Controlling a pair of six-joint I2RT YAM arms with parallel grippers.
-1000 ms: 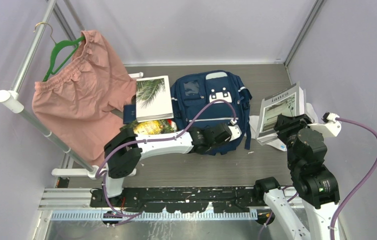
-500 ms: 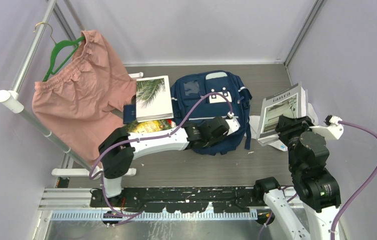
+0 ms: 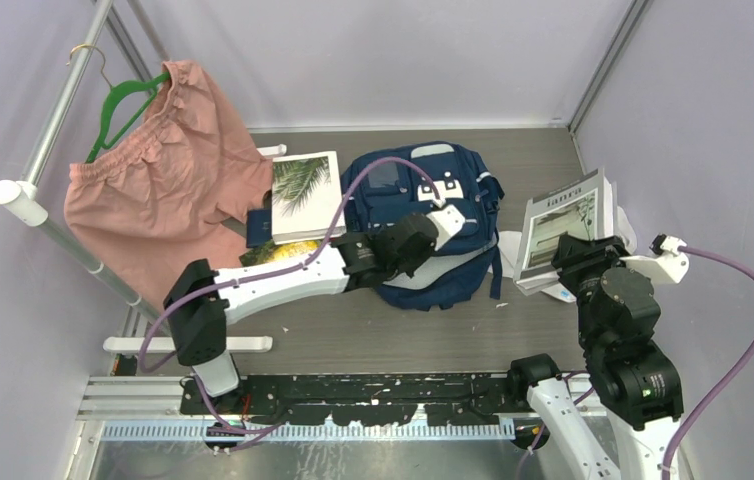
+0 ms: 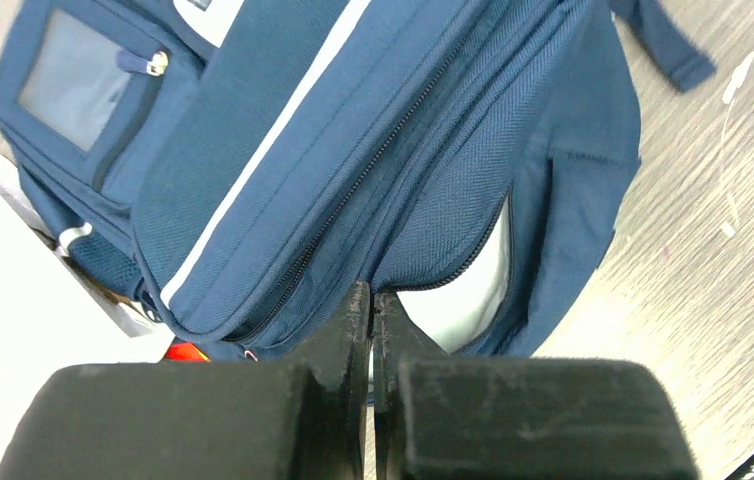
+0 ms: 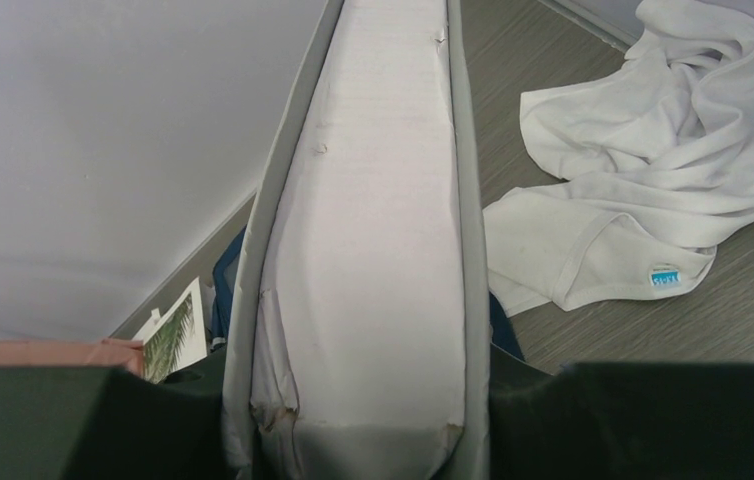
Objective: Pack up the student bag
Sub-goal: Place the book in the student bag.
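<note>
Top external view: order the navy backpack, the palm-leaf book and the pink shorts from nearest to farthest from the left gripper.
From the left gripper:
1. navy backpack, directly under the gripper, whose shut fingertips meet its zipper edge.
2. palm-leaf book, to the left, beside the backpack.
3. pink shorts, far left, hanging on the rack.

Left pincer closed, right pincer clamped.

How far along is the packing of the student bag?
Done: nothing visibly packed. In hand: left gripper pinches the student bag at its opened zipper, grey lining showing; right gripper holds a thick book. Left: that book and the palm-leaf book beside the bag.
</note>
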